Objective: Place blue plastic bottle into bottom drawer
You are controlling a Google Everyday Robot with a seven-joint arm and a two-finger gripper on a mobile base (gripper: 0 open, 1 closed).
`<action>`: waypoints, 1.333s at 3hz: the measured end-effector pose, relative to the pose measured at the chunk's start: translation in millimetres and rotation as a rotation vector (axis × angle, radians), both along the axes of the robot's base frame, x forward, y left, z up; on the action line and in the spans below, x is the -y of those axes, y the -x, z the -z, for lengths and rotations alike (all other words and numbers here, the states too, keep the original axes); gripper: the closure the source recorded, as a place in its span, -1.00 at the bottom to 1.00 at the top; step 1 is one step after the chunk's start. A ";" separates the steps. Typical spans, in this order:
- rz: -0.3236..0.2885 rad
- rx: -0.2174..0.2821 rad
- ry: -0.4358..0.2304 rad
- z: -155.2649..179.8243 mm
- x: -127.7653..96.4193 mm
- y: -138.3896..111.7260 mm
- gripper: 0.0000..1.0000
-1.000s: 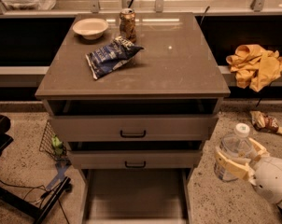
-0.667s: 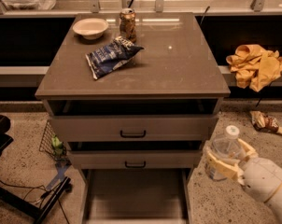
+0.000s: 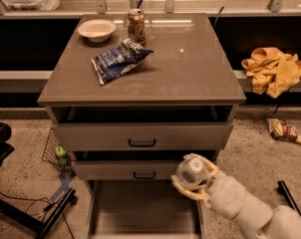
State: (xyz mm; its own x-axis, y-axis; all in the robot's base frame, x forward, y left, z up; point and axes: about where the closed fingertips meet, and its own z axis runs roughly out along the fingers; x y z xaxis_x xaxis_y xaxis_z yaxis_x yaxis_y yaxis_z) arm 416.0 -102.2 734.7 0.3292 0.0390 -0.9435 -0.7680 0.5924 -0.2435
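Observation:
The blue plastic bottle [image 3: 192, 171], clear with a white cap, is held in my gripper [image 3: 194, 179] at the lower right, above the right wall of the bottom drawer. The cream fingers [image 3: 179, 185] wrap around its body, and my white arm runs off to the lower right corner. The bottom drawer [image 3: 140, 208] is pulled out at the foot of the grey cabinet, and its flat grey floor is bare. The bottle's label is hidden by the fingers.
The two upper drawers [image 3: 140, 136] are slightly open. On the cabinet top stand a white bowl [image 3: 96, 29], a brown can [image 3: 136, 26] and a blue snack bag [image 3: 118, 60]. A yellow cloth [image 3: 274, 69] and a wrapper [image 3: 283, 131] lie to the right; a black stand [image 3: 26, 210] is at the left.
My gripper has carried the bottle leftward from beside the cabinet's right side to over the right edge of the open bottom drawer.

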 end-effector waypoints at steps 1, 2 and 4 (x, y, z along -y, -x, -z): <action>-0.138 0.038 0.003 81.9 -56.9 1.2 1.00; -0.144 -0.042 0.081 151.6 -79.2 -4.1 1.00; -0.251 -0.035 0.115 185.3 -132.2 -21.4 1.00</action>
State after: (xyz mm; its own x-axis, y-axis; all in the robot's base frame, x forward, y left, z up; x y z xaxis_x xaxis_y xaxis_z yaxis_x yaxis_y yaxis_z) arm 437.4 30.0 549.4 0.2904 0.0072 -0.9569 -0.8961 0.3528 -0.2693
